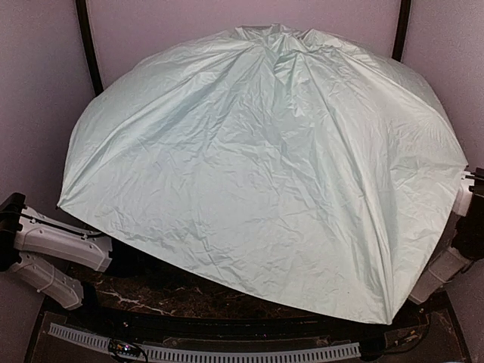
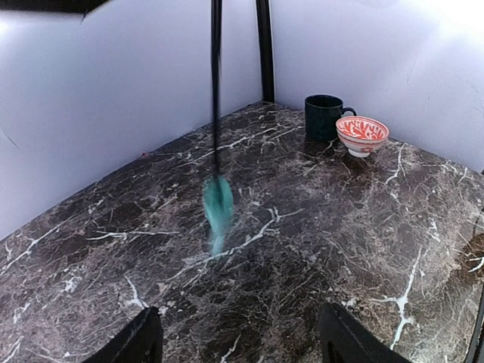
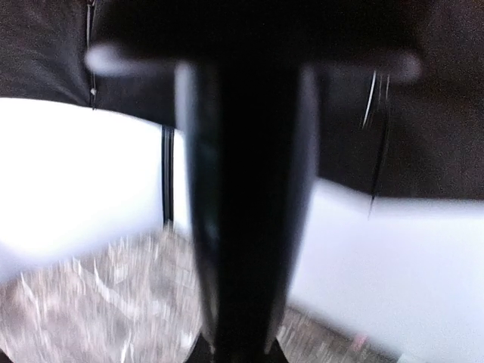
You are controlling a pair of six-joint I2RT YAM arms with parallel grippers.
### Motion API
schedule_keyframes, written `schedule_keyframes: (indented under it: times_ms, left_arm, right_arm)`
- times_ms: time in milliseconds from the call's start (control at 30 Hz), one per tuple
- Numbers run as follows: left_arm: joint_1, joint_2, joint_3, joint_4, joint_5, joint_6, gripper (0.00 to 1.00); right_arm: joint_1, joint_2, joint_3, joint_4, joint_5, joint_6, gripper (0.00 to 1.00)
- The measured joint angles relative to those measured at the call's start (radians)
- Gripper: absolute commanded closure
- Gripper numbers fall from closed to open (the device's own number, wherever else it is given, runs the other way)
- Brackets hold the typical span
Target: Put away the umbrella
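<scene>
Overhead, the umbrella (image 1: 257, 166) stood fully open, its pale mint-green canopy a wide, creased dome of thin, slightly glossy fabric. It covered nearly all of the table (image 1: 189, 295) and hid both grippers in that view. Only the white segments of the left arm (image 1: 60, 242) at the near left and the right arm (image 1: 454, 261) at the right edge showed beyond the canopy rim.

Under the canopy, the left wrist view showed the thin black metal shaft (image 2: 216, 83) running upright, blurred, with the small mint-green handle (image 2: 218, 206) at its lower end above the table. The surface was dark brown polished stone with white veins. The left gripper (image 2: 242, 344) stood wide, its two black fingers (image 2: 140, 340) well apart with nothing between them, near of the handle and clear of it.

At the far right corner a dark cylindrical mug (image 2: 323, 117) stood upright just beside a small round bowl (image 2: 362, 134) with an orange-and-white pattern.

The right wrist view was heavily blurred. The right gripper (image 3: 233, 352) was closed narrow on the black shaft, which rose straight from its jaws to the black lining (image 3: 439, 113) and thin ribs overhead.
</scene>
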Motion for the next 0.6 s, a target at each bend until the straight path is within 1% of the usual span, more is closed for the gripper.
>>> schedule_keyframes:
  times_ms: [100, 133, 200, 267, 367, 467, 533, 600]
  left_arm:
    - [0.0, -0.01, -0.003, -0.006, -0.008, 0.008, 0.27]
    - [0.0, -0.011, -0.005, -0.008, -0.011, 0.011, 0.27]
    - [0.0, -0.011, -0.007, -0.016, -0.013, 0.015, 0.27]
    - [0.0, -0.011, -0.011, -0.021, -0.015, 0.018, 0.27]
    - [0.0, -0.011, -0.012, -0.021, -0.015, 0.019, 0.28]
    - [0.0, -0.006, -0.012, -0.021, -0.015, 0.023, 0.28]
    - [0.0, 0.0, -0.012, -0.022, -0.014, 0.023, 0.28]
    - [0.0, 0.004, -0.012, -0.023, -0.013, 0.023, 0.28]
  right_arm:
    - [0.0, 0.111, -0.14, 0.09, -0.001, 0.038, 1.0]
    - [0.0, 0.17, -0.179, 0.256, -0.003, 0.046, 1.0]
    - [0.001, 0.206, -0.213, 0.392, 0.002, 0.061, 1.0]
    - [0.003, 0.224, -0.296, 0.576, 0.02, 0.064, 1.0]
    - [0.024, 0.246, -0.36, 0.735, 0.037, 0.067, 1.0]
    - [0.037, 0.262, -0.36, 0.789, 0.041, 0.063, 1.0]
    - [0.039, 0.26, -0.342, 0.773, 0.044, 0.06, 1.0]
    - [0.039, 0.253, -0.314, 0.721, 0.045, 0.056, 1.0]
